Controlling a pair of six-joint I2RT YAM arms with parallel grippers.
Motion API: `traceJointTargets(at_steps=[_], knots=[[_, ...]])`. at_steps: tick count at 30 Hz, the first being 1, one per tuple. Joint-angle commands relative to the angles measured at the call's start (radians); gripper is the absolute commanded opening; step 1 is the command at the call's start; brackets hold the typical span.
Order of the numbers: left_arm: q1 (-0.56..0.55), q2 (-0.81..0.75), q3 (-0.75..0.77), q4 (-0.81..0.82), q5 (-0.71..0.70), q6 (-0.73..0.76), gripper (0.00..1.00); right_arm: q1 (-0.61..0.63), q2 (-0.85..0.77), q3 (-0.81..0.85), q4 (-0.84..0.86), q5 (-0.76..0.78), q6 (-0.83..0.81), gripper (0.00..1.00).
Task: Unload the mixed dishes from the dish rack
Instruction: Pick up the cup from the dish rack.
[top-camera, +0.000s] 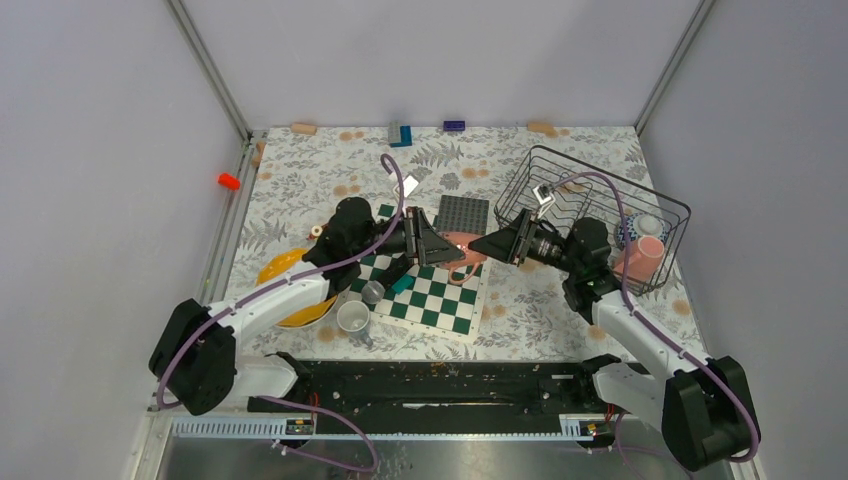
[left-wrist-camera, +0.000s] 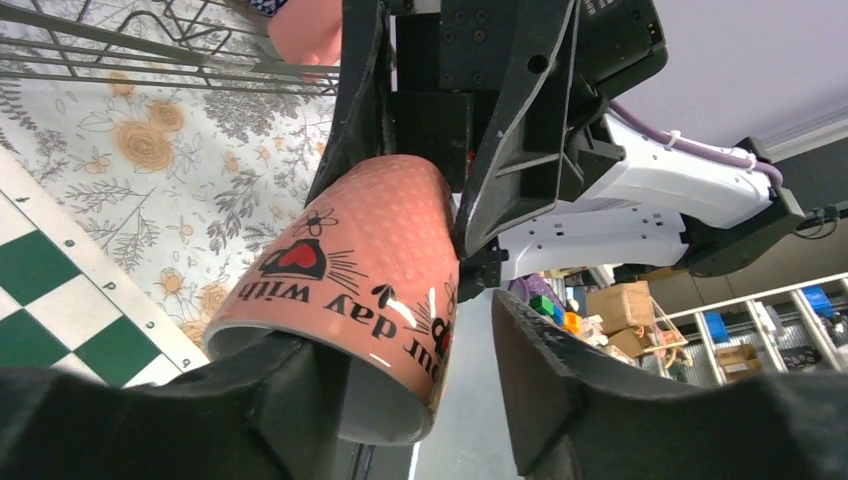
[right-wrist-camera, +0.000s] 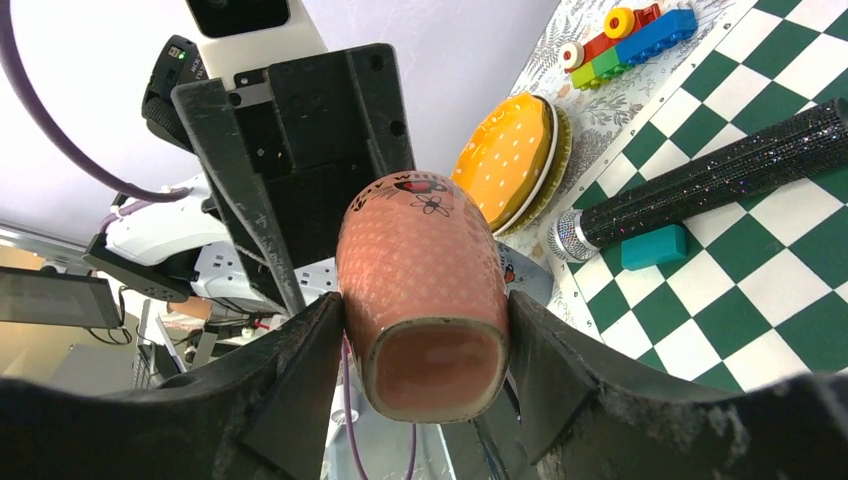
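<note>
A pink mug (top-camera: 461, 247) with black lettering hangs sideways over the chessboard between my two grippers. My right gripper (top-camera: 484, 245) is shut on its base end (right-wrist-camera: 420, 270), both pads pressed to its sides (right-wrist-camera: 425, 305). My left gripper (top-camera: 441, 249) faces it at the mouth end. One finger sits inside the mug (left-wrist-camera: 370, 260); the other finger (left-wrist-camera: 560, 370) stands off the outer wall with a gap, so this gripper (left-wrist-camera: 410, 340) is open. The dish rack (top-camera: 610, 176) at the right holds another pink mug (top-camera: 640, 256) and a small patterned dish (top-camera: 650, 225). The yellow-orange plate (top-camera: 283, 266) lies at the left.
A whitish mug stands at the chessboard's (top-camera: 440, 295) left edge. A black stick (right-wrist-camera: 720, 170) and a teal block (right-wrist-camera: 652, 247) lie on the board. A dark studded plate (top-camera: 463, 213) sits behind it. Toy blocks (right-wrist-camera: 625, 35) lie beyond.
</note>
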Motion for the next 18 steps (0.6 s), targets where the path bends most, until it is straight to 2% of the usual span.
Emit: traceJointTargets(at_steps=[1,7,10,13,15,17,18], knots=[[-0.005,0.005,0.022,0.139,0.058,-0.039,0.44,0.019,0.007,0.056,0.111,0.020,0.022,0.00],[-0.005,0.004,0.023,0.142,0.069,-0.038,0.00,0.030,0.009,0.056,0.126,0.027,0.035,0.01],[-0.006,-0.001,0.018,0.137,0.066,-0.032,0.00,0.030,0.000,0.054,0.123,0.034,0.033,0.13],[-0.010,-0.012,0.020,0.076,0.045,0.003,0.00,0.029,-0.028,0.054,0.078,0.054,0.009,0.35],[-0.016,-0.023,0.027,0.007,0.016,0.042,0.00,0.030,-0.056,0.060,0.009,0.081,-0.021,0.45],[-0.023,-0.038,0.032,-0.054,-0.013,0.078,0.00,0.029,-0.092,0.071,-0.089,0.119,-0.071,0.62],[-0.027,-0.046,0.033,-0.085,-0.023,0.097,0.00,0.029,-0.120,0.074,-0.150,0.144,-0.100,0.75]])
